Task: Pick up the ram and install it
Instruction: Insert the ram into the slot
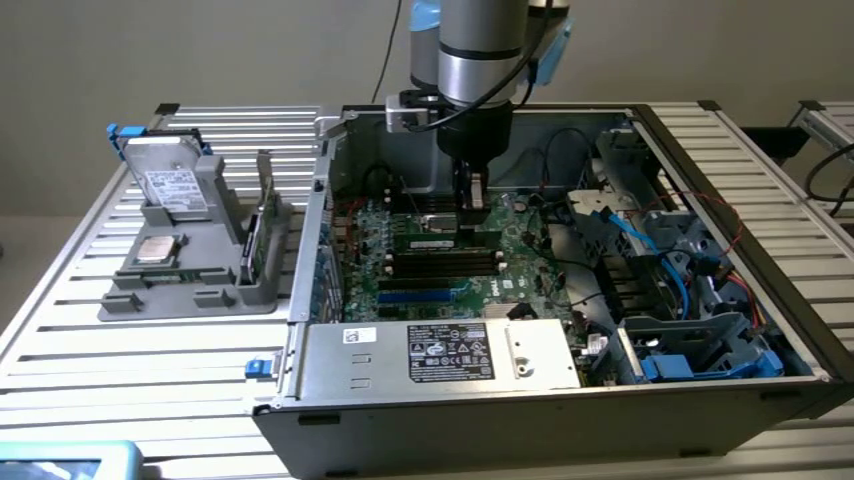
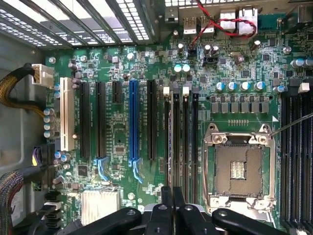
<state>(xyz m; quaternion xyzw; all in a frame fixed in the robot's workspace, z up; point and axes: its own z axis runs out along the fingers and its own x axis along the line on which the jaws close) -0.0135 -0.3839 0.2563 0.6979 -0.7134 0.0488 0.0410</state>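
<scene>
A: Exterior view, starting at 9 o'clock?
B: Slatted metal table (image 1: 80, 340). On it, grey tray (image 1: 174, 285) w/ hard drive (image 1: 171, 185) propped at tray's 12 o'clock, square silver chip (image 1: 158, 248) flat just toward 6 o'clock of that. Thin upright plate (image 1: 263, 215) along tray's 3 o'clock edge; too narrow to ID.
A: Moving toward centre?
B: Open-sided PC case (image 1: 320, 200), right beside tray's 3 o'clock edge. Inside, green motherboard (image 1: 363, 285). At case's 6 o'clock, metal power-supply box (image 1: 447, 352) w/ black label.
A: Location of the ram (image 1: 434, 243)?
B: Green stick w/ pale label, standing on edge along a black slot near mid-board. More black slots (image 1: 441, 268), then a blue one (image 1: 420, 295), toward 6 o'clock of it.
A: Tool?
B: Silver-and-black arm (image 1: 474, 60) down into case from 12 o'clock. gripper (image 1: 470, 225) near stick's middle, right at its top edge. Jaws drawn close together; pinching stick or just resting over it, can't tell.
A: Farther toward 3 o'clock?
B: Loose black, red, blue cables (image 1: 641, 240), then drive cage (image 1: 687, 325) w/ blue plastic parts near 4 o'clock.
A: Wrist view?
B: Looking straight down on board. Black fingertips (image 2: 165, 203) nearly touching each other, over a row of long black slots. Empty silver processor socket (image 2: 238, 166) just beside that row; blue slot (image 2: 132, 122) and white slot (image 2: 67, 120) on row's other side, well apart from them.
</scene>
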